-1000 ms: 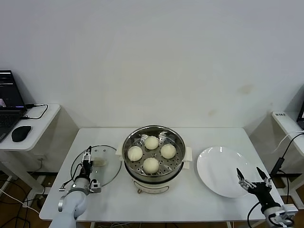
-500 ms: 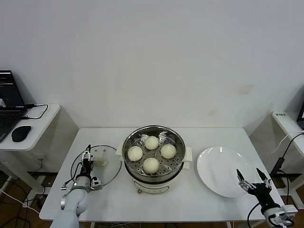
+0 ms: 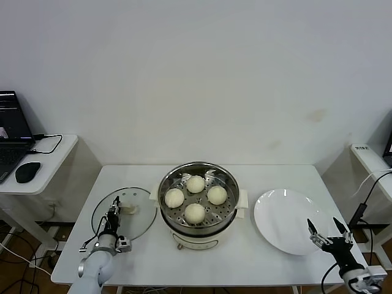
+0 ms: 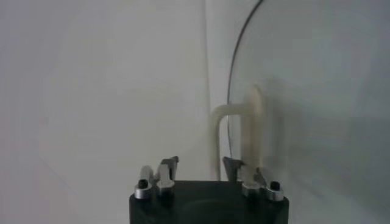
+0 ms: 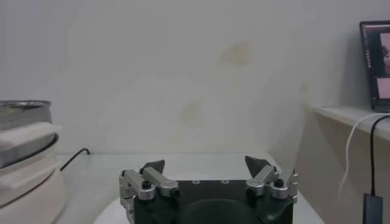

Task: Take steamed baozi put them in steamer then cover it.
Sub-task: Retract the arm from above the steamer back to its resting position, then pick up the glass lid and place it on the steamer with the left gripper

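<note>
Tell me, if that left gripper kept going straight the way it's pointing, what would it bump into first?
Most likely the cover's cream-white handle. The left gripper points right at it, its jaws partly open on either side of that line, with the glass cover lying flat beneath. How far off the handle is can't be judged.

Right gripper [image 5: 205,164] spread wide, holding nothing; steamer [image 5: 27,159] off to side; laptop [image 5: 375,66] on side table [image 5: 350,114].

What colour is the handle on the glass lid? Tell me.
Cream-white; the cover's handle shows best in the left wrist view.
</note>
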